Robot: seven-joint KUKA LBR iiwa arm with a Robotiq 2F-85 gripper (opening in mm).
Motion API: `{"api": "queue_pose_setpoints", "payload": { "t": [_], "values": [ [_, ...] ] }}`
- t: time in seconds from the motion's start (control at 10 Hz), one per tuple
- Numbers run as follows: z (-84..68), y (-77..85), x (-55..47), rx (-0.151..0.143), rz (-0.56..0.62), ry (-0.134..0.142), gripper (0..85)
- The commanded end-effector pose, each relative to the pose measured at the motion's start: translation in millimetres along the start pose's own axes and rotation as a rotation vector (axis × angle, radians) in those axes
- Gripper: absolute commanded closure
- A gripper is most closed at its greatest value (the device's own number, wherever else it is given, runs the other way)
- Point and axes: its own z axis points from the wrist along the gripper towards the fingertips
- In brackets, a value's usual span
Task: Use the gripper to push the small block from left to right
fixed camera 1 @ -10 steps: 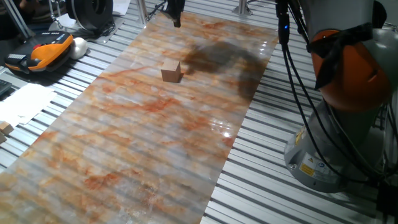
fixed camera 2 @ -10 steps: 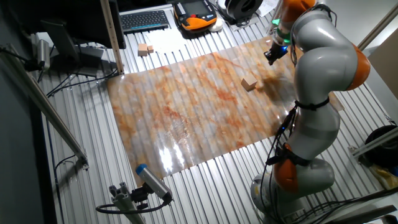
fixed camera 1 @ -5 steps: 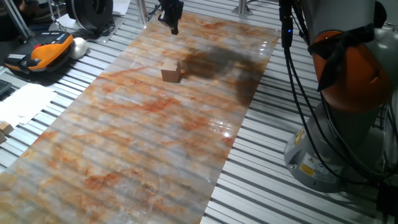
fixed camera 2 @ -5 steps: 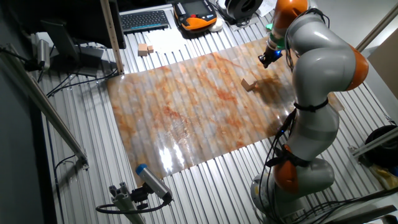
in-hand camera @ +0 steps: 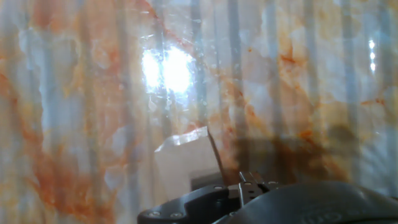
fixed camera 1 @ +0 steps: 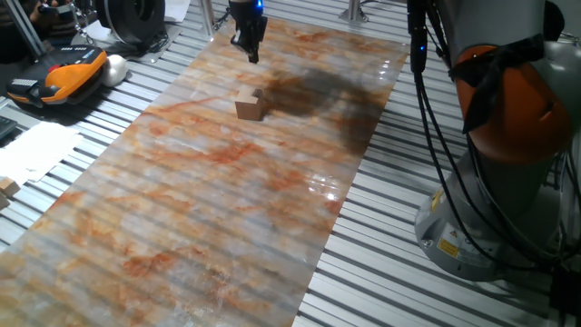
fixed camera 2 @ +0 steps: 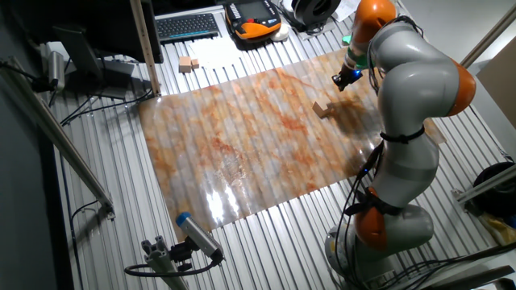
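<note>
Hand view shows the small tan wooden cube (in-hand camera: 186,163) below the black two-fingered gripper (fixed camera 1: 251,44); it is shut. Lower beside the cube, then push steadily.

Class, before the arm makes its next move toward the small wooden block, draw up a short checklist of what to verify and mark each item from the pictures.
1. Small block lies flat on the marbled mat: ok.
2. Pincer is apart from the block, not touching: ok.
3. Pincer is low enough to meet the block's side: not ok, it hangs above the mat.
4. Mat beside the block is free of other objects along the push path: ok.
5. Pincer fingers are closed for a firm push: ok.
6. Block shows in the hand view: ok.
</note>
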Motion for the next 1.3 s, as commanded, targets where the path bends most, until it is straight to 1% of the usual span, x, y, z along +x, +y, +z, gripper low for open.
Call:
{"api": "queue_pose_setpoints", "payload": {
  "t": [0.0,0.2,0.5,0.6,0.8,0.9,1.1,1.2],
  "values": [
    [5.4,1.8,0.6,-0.003,0.004,-0.005,85.0],
    [9.4,1.7,1.5,-0.008,0.004,-0.008,85.0],
    [9.3,1.8,1.7,-0.005,0.019,0.001,85.0],
    [9.3,1.8,1.7,0.003,0.02,0.007,85.0],
    [9.3,1.8,1.7,0.003,0.022,0.028,85.0],
    [9.3,1.8,1.7,-0.005,0.031,0.038,85.0],
    [9.3,1.8,1.7,-0.012,0.059,0.05,85.0],
    [9.3,1.8,1.7,-0.008,0.068,0.061,85.0]
  ]
}}
